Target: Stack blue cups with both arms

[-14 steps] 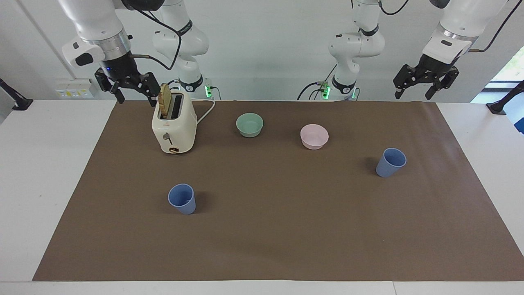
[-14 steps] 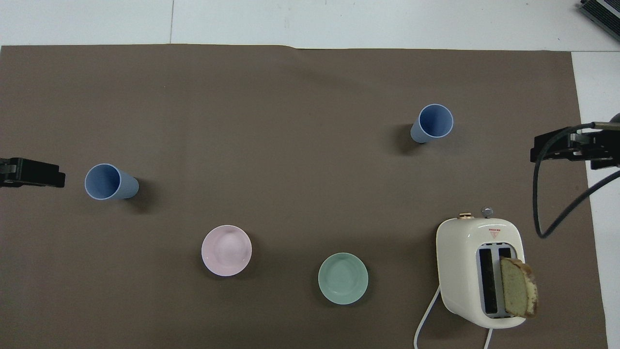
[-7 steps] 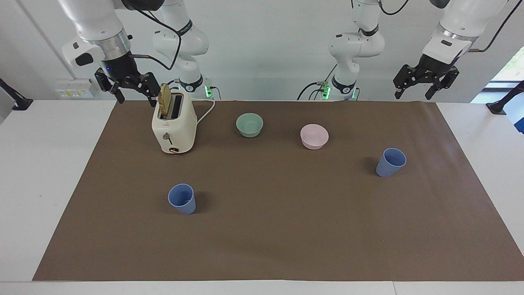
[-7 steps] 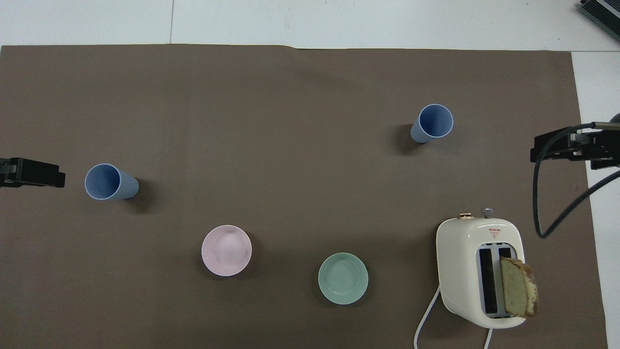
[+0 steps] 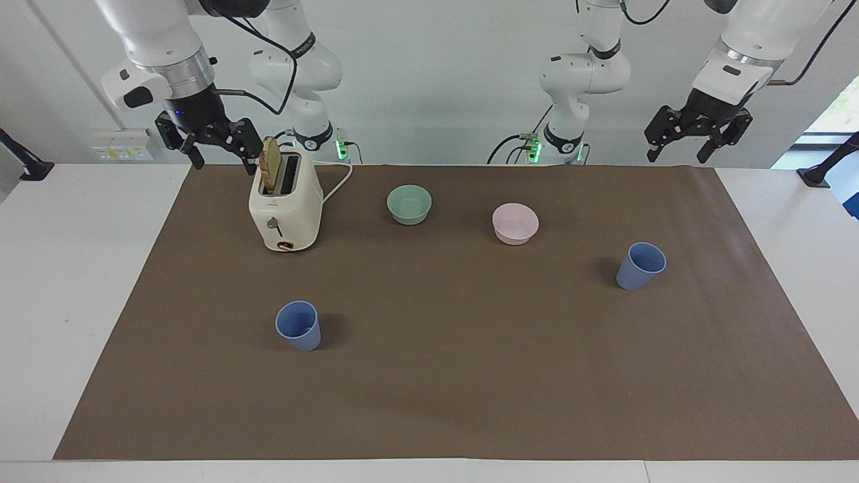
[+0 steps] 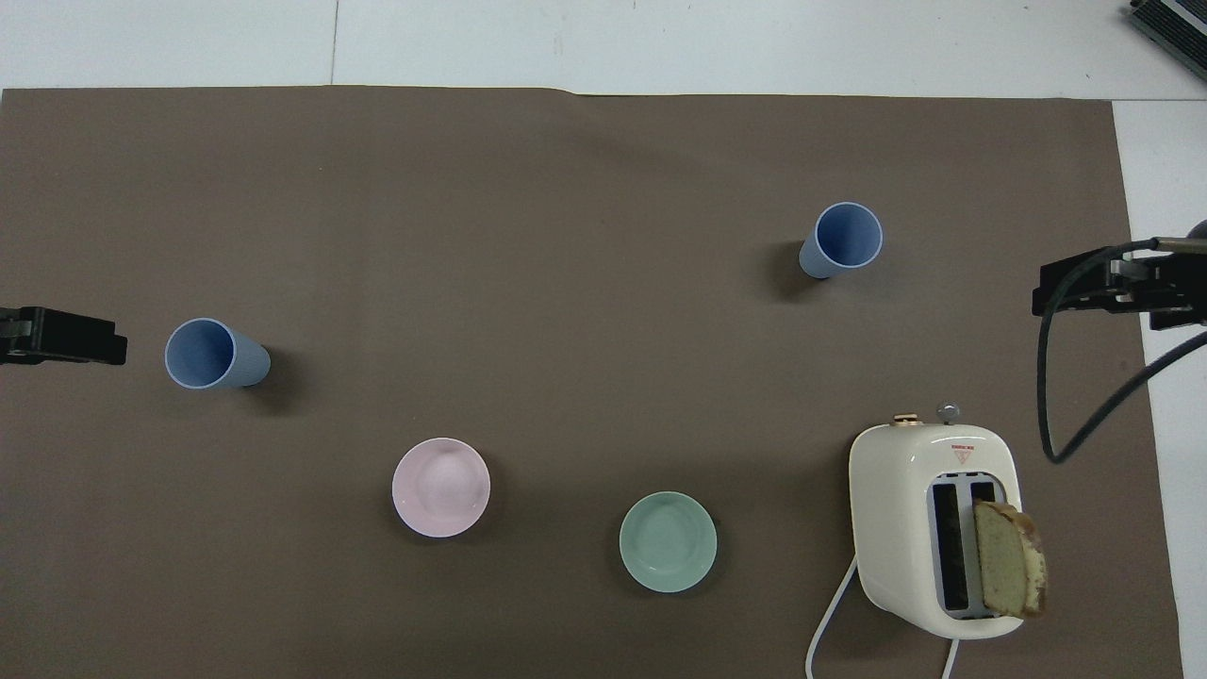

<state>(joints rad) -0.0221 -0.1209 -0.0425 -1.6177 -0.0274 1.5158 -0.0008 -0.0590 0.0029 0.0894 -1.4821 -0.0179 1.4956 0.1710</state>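
Observation:
Two blue cups stand upright and apart on the brown mat. One cup (image 5: 298, 325) (image 6: 844, 239) is toward the right arm's end, farther from the robots than the toaster. The other cup (image 5: 641, 265) (image 6: 212, 354) is toward the left arm's end. My right gripper (image 5: 223, 155) (image 6: 1099, 286) hangs open and empty in the air beside the toaster's top. My left gripper (image 5: 676, 155) (image 6: 61, 337) hangs open and empty above the mat's edge at the left arm's end. Neither gripper touches a cup.
A cream toaster (image 5: 285, 204) (image 6: 934, 523) holds a bread slice (image 5: 270, 163) and has a white cord. A green bowl (image 5: 409, 204) (image 6: 668, 541) and a pink bowl (image 5: 515, 223) (image 6: 440, 487) sit nearer to the robots than the cups. The white bases of my two arms stand at the table's robot end.

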